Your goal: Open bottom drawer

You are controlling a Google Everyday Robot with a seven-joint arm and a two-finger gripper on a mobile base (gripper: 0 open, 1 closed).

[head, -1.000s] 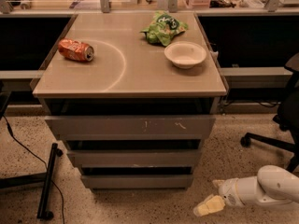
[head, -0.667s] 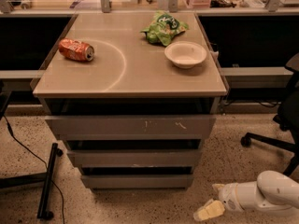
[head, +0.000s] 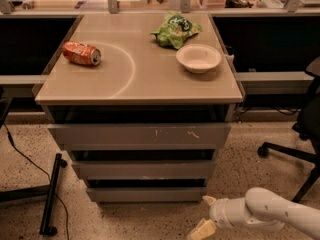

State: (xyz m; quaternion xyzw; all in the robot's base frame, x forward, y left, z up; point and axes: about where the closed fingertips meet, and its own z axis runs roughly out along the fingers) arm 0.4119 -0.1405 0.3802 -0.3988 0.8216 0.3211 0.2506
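The bottom drawer (head: 147, 194) is the narrowest, plain grey front strip at the foot of the cabinet, just above the floor, and it looks shut. Above it are the mid-width front (head: 145, 170) and the wide top front (head: 140, 134) with white scratch marks. My gripper (head: 205, 215) is low at the bottom right, on a white arm (head: 270, 214), just below and to the right of the bottom drawer's right end. Its two tan fingertips (head: 202, 229) stand apart, open and empty, not touching the drawer.
On the cabinet top (head: 125, 79) lie a red soda can (head: 81, 53), a green chip bag (head: 175, 30) and a white bowl (head: 198, 58). An office chair base (head: 292, 154) stands at the right. A black stand leg (head: 51, 194) and cable lie on the floor at the left.
My arm and gripper have moved left along the floor, closer to the bottom drawer's right end. Nothing else has moved.
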